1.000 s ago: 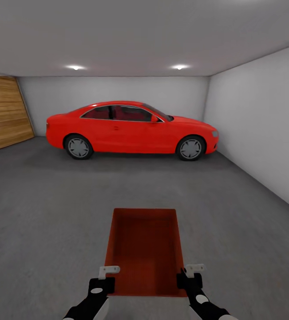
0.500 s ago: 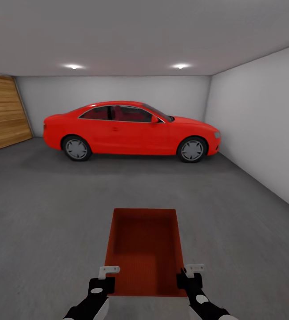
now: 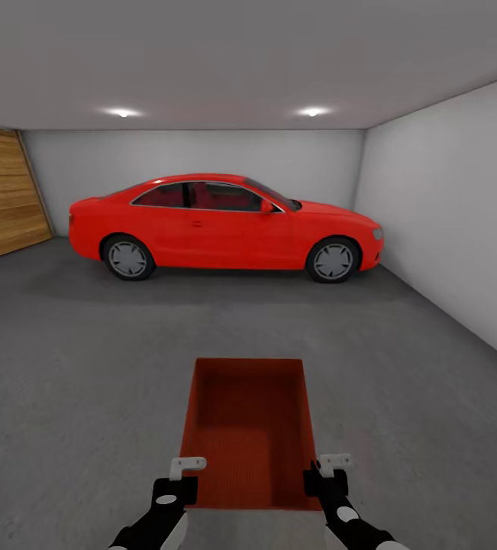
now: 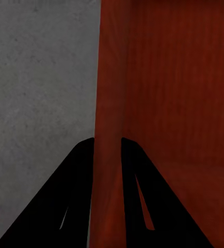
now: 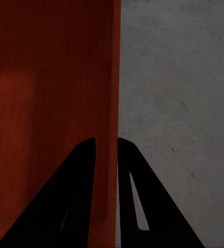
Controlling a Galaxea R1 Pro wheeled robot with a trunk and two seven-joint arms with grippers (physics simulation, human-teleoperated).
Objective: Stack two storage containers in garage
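The robot is in the garage, carrying one bin (image 3: 250, 428) over the concrete floor (image 3: 80, 367), so the step in hand is bringing a container to its drop spot. The left gripper (image 4: 108, 142) is clamped on the bin's left wall and the right gripper (image 5: 107, 140) on its right wall, each with one finger inside and one outside. The bin sits at 6 o'clock in the head view, open-topped and empty. A red car (image 3: 225, 227) stands at 12 o'clock. The next move likely calls for lowering it level, then releasing both walls.
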